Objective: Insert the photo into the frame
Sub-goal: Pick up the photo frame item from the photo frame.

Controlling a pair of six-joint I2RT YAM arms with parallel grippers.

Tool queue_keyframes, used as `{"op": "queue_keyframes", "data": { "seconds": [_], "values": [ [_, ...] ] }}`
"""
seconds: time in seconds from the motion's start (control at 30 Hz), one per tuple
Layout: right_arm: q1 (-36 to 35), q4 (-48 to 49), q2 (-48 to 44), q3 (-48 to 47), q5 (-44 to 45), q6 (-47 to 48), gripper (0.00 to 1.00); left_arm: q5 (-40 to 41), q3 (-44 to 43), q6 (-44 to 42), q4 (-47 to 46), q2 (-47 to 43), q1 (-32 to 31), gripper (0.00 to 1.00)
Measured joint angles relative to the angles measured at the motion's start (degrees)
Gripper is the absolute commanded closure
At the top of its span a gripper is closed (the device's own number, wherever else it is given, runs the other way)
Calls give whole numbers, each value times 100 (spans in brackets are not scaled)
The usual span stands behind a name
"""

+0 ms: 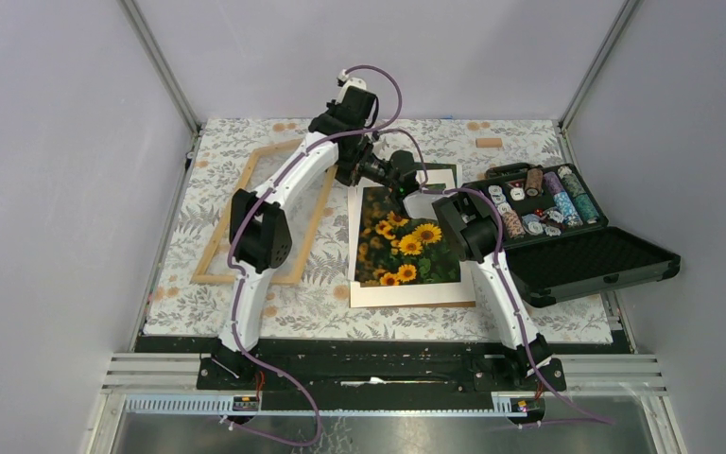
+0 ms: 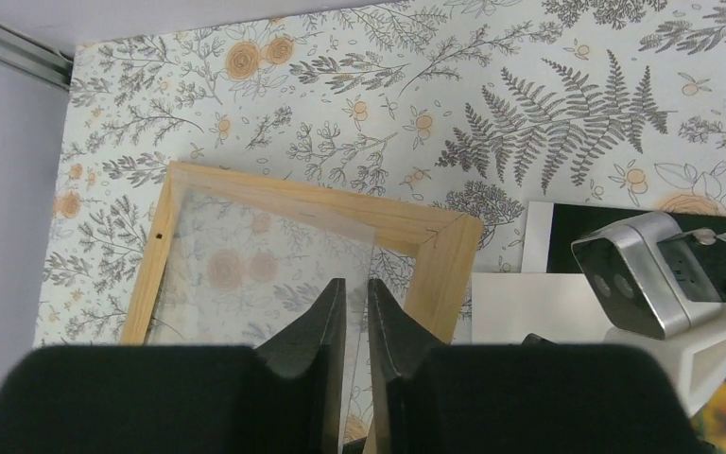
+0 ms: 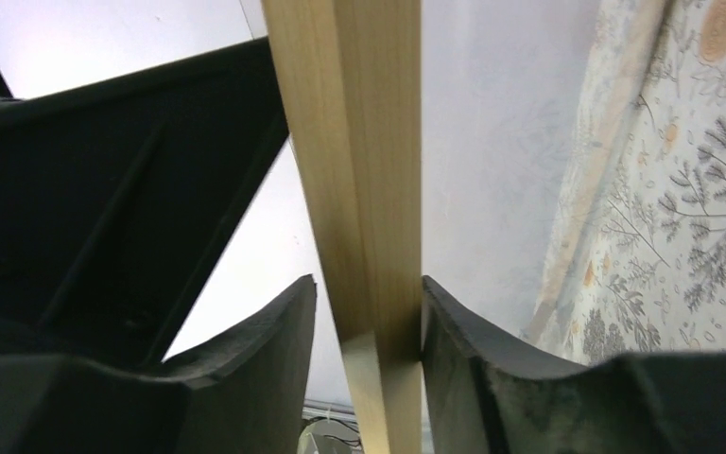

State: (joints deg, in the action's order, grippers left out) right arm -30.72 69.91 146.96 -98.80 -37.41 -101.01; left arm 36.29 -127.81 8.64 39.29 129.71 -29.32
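Observation:
The light wood frame [image 1: 222,222] lies at the table's left; my left arm covers its far right corner. In the left wrist view the frame's corner [image 2: 440,270] sits just right of my left gripper [image 2: 356,282], whose fingers stand a narrow slit apart above the clear pane [image 2: 265,274]; the pane's edge runs under the slit. A bar of the frame [image 3: 359,170] stands between the fingers of my right gripper [image 3: 369,284], touching the right one, with a gap on the left. The sunflower photo [image 1: 406,241] lies flat mid-table on a white mat [image 1: 411,295].
An open black case [image 1: 586,260] holding poker chips [image 1: 539,203] stands at the right, close to my right arm. A small wooden block [image 1: 489,143] lies at the far edge. Grey walls close in the patterned tablecloth [image 1: 302,298] on three sides.

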Motion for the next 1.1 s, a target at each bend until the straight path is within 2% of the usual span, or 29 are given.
{"op": "queue_keyframes", "data": {
  "seconds": [0.13,0.4,0.57,0.73,0.87,0.97,1.07,1.1],
  "values": [
    [0,-245,-87,142,-66,149,40,81,0,-168,-26,26,-70,97],
    [0,-494,-208,162,-125,262,37,243,0,-393,-57,55,-125,100],
    [0,-496,-229,168,-122,271,40,334,4,-466,-131,55,-142,90],
    [-2,-496,-238,173,-131,313,56,374,68,-470,-221,66,-142,85],
    [-4,-492,-238,173,-131,286,59,433,74,-466,-271,114,-149,73],
    [-4,-494,-238,173,-138,262,60,494,74,-472,-306,151,-153,67],
    [-4,-494,-238,173,-160,251,62,557,81,-472,-306,153,-140,67],
    [-4,-490,-238,173,-166,256,62,570,85,-472,-306,155,-138,69]
  ]
}}
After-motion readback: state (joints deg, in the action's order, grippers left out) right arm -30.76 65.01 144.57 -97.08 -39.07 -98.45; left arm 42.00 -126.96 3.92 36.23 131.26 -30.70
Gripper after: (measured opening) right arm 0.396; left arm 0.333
